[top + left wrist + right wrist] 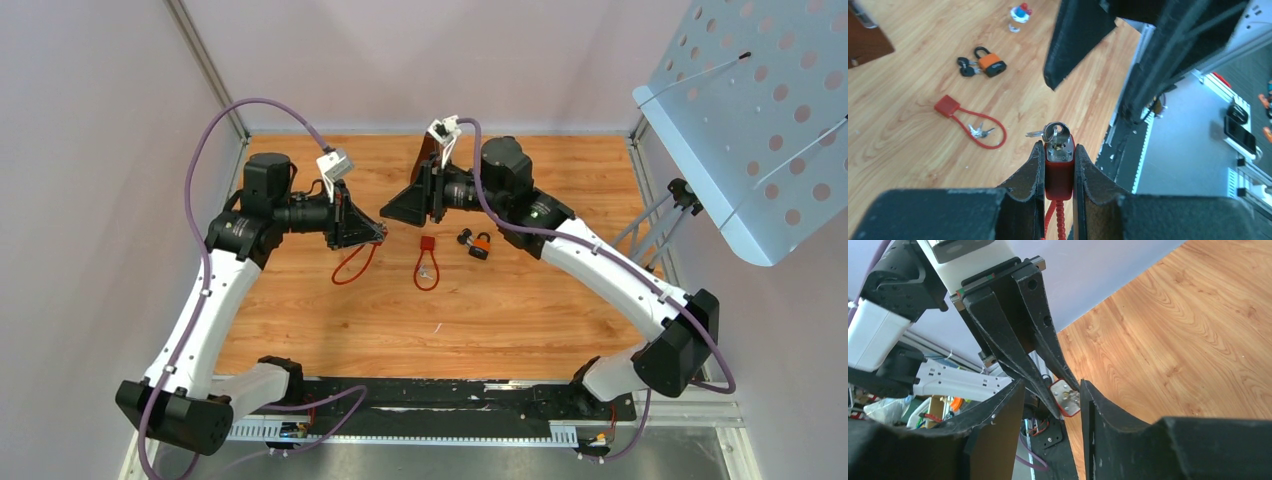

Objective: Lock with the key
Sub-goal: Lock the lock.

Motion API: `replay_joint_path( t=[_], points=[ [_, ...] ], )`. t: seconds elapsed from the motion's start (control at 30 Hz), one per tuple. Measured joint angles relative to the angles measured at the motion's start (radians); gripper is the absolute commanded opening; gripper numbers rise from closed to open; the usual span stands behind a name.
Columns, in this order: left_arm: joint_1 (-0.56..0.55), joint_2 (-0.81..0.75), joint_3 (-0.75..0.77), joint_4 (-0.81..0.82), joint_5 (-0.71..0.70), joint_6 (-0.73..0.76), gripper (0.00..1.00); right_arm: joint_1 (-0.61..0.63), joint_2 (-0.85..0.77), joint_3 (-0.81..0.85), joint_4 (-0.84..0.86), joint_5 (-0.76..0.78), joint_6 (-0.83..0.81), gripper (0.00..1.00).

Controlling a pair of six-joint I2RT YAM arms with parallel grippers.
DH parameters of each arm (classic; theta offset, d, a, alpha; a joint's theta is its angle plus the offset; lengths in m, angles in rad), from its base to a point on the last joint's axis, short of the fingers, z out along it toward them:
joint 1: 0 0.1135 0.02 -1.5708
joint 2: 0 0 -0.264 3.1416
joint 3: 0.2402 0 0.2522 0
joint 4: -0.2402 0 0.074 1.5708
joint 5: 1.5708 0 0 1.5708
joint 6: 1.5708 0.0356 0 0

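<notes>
**Two-arm stage of the locking task, shown from above and from both wrists.** The left gripper [1059,146] was pressed together on the red body of the held cable lock [1059,180], which was raised above the table [520,310]. The lock's cable [352,265] hung in a loop below it. The key [1054,133] sat in the keyhole on the lock's end face, its head standing proud of the left fingertips.

The lock body's long axis ran along the left fingers and pointed across the gap at the right gripper [1050,390]. The key therefore lay straight ahead of that gripper, toward the robot's left, in line with the space between its jaws. The right gripper was spread. In the right wrist view its jaws flanked the key and, as far as could be told, touched neither key nor lock. It was the nearer free gripper, so the coming move probably called for closing on the key head and turning it about the lock's long axis.

**Counts:**
- 2 red cable locks: 1 held, and a second cable lock [946,106] lying on the table with small silver keys [979,131] inside its loop
- 1 orange padlock [990,65] on the table, near the second lock but apart from it, with black-headed keys [966,66] against it
- 3 sets of keys in all, the number in each too small to tell
</notes>
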Motion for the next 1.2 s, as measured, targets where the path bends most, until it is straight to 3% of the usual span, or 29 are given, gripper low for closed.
replay_joint_path(
  t=[0.13,0.3,0.5,0.63,0.8,1.03,1.2],
  points=[
    [0.000,-0.020,-0.006,0.032,-0.053,-0.008,0.00,0.060,0.008,0.037,-0.061,0.116,-0.016,0.40],
    [0.000,-0.030,-0.007,0.040,-0.028,-0.008,0.00,0.083,0.029,0.042,-0.071,0.122,-0.097,0.42],
    [0.000,-0.010,-0.007,-0.001,0.091,0.013,0.00,0.072,0.020,0.002,0.005,-0.036,-0.241,0.39],
    [0.000,-0.010,-0.007,-0.013,0.167,0.020,0.00,0.050,-0.009,-0.074,0.087,-0.185,-0.316,0.28],
    [-0.005,-0.011,-0.007,-0.019,0.280,0.021,0.00,0.008,-0.024,-0.103,0.160,-0.387,-0.357,0.31],
    [-0.005,-0.014,-0.016,-0.005,0.357,0.010,0.00,-0.010,-0.024,-0.103,0.204,-0.549,-0.378,0.25],
    [-0.005,-0.016,-0.028,0.015,0.383,-0.007,0.00,-0.010,-0.011,-0.093,0.220,-0.606,-0.381,0.35]
  ],
)
